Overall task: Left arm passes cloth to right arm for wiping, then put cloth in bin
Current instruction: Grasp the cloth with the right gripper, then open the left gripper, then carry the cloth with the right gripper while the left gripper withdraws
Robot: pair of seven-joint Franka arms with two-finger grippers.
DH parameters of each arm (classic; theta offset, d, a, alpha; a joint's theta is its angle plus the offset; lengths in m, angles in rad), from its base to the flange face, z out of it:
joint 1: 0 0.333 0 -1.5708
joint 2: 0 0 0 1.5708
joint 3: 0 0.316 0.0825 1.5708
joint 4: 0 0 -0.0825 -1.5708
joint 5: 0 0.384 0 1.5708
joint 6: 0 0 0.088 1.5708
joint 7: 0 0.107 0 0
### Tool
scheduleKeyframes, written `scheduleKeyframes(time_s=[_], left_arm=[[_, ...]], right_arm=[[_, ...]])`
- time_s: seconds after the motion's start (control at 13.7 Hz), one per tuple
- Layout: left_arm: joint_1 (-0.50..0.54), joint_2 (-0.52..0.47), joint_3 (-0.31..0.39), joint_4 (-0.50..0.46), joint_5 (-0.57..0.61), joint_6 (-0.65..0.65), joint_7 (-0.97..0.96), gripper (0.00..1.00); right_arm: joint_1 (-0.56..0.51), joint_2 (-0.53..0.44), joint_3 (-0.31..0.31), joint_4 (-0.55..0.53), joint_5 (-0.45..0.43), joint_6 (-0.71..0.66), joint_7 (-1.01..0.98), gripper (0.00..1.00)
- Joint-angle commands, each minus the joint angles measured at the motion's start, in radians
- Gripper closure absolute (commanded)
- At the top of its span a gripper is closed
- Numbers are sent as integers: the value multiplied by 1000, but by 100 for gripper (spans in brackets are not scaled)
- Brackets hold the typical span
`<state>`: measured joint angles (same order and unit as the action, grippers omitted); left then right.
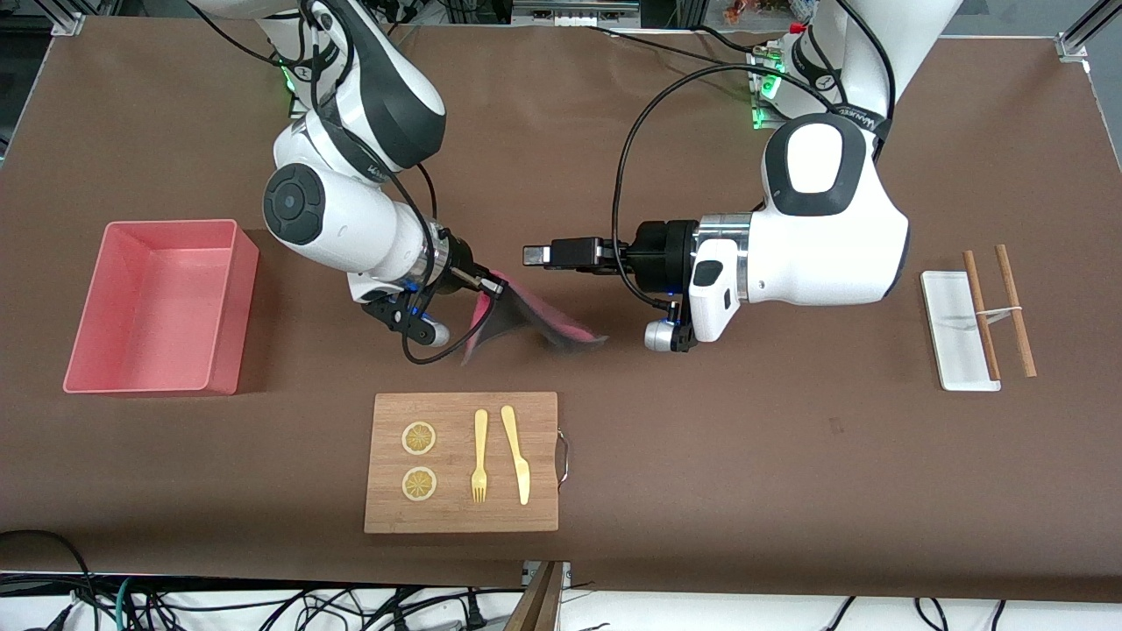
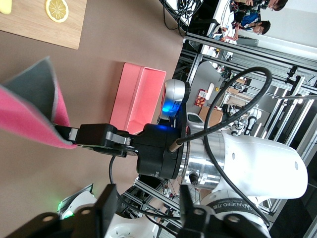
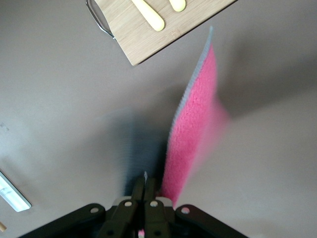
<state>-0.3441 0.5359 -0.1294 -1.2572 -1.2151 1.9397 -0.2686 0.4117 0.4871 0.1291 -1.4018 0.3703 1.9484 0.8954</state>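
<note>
Pinkish-red and grey soft cloth (image 1: 526,322) hangs over my table, clamped in the right tool (image 1: 493,285); left tool (image 1: 536,255) released beside it, so handover's done; wiping and salmon-pink plastic bin (image 1: 158,307) remain

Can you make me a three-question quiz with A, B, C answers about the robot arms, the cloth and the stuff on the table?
1. Where is the bin?
A. toward the right arm's end of the table
B. on the board
C. beside the white tray

2. How many lemon slices lie on the board?
A. one
B. two
C. four

3. Which end effector holds the cloth?
A. the left one
B. neither
C. the right one

Answers:
1. A: it sits at that end, apart from the board.
2. B: two slices lie beside the fork and knife.
3. C: the right end effector is shut on it; the left end effector is open above the table, clear of the cloth.
</note>
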Motion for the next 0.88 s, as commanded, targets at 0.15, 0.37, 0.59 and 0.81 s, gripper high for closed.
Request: scheduleKeyframes(time_s=[0.15, 0.37, 0.59, 0.81], left_arm=[[22, -20, 17, 21, 119, -13, 17, 0], [43, -72, 16, 18, 433, -76, 19, 0], [105, -100, 14, 19, 694, -181, 26, 0], [213, -103, 16, 7, 773, -280, 199, 0]], right_arm=[[-23, -13, 1, 0, 15, -26, -19, 100], [-40, -5, -5, -3, -10, -66, -81, 100], [-80, 16, -14, -6, -34, -159, -156, 100], [-126, 59, -19, -14, -69, -239, -226, 100]])
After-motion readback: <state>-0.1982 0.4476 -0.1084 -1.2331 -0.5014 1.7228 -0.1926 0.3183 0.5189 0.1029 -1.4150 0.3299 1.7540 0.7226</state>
